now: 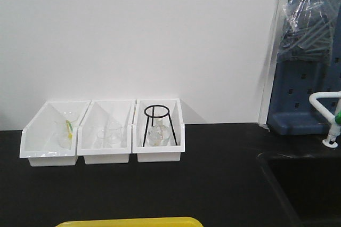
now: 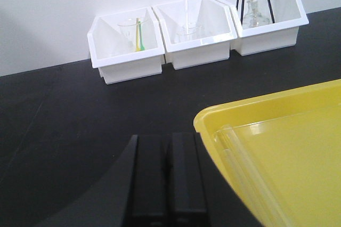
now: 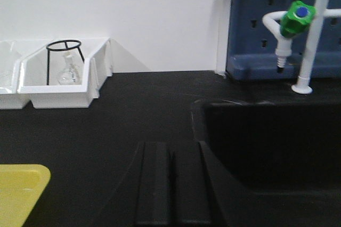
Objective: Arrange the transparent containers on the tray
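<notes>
The yellow tray (image 2: 298, 131) lies on the black bench just right of my left gripper (image 2: 168, 179), which is shut with nothing in it. A clear narrow cylinder tube (image 2: 246, 169) lies inside the tray along its left rim. Only the tray's far edge (image 1: 128, 221) shows in the front view, and a corner (image 3: 18, 195) in the right wrist view. More clear glassware stands in three white bins at the back: a funnel-like glass (image 1: 68, 126), beakers (image 1: 109, 134) and a round flask (image 1: 156, 134). My right gripper (image 3: 171, 184) is shut and empty, low over the bench.
A black wire tripod (image 1: 158, 123) stands over the flask in the right-hand bin (image 1: 160, 152). A dark sink (image 3: 272, 142) opens right beside my right gripper. A white tap with a green knob (image 3: 295, 19) and a blue pegboard rack (image 1: 306, 99) stand behind it.
</notes>
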Motion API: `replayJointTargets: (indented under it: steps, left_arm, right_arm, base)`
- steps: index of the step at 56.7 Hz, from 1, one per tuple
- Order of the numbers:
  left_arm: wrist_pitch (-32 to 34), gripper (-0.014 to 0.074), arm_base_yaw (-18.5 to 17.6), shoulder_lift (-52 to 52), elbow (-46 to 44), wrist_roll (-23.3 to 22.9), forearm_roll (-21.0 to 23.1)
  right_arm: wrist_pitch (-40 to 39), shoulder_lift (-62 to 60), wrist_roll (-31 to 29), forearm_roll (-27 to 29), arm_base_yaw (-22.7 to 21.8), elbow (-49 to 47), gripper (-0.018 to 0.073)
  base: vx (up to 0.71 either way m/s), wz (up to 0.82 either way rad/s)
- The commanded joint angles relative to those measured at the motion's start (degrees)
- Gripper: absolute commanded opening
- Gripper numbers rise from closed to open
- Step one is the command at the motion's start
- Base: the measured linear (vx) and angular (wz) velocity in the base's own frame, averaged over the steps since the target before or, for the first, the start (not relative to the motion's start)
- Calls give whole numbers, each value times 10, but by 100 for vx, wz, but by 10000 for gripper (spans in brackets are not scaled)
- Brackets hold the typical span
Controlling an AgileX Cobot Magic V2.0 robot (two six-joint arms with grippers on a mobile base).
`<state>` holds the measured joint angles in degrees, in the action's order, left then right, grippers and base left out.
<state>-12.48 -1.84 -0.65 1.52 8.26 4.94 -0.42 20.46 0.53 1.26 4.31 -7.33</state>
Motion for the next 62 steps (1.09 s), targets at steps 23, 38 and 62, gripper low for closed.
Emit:
replayJointTargets:
  steps: [23, 38, 62]
  left_arm:
    - [49, 0, 2, -13, 16, -3, 6]
    - [49, 0, 2, -13, 16, -3, 6]
    - [49, 0, 2, -13, 16, -3, 6]
  right_arm:
    - [12, -216, -5, -3, -12, 96, -11]
    - [12, -216, -5, -3, -12, 96, -11]
    - [11, -216, -5, -3, -12, 96, -11]
  base:
    - [0, 0]
    - [0, 0]
    - [0, 0]
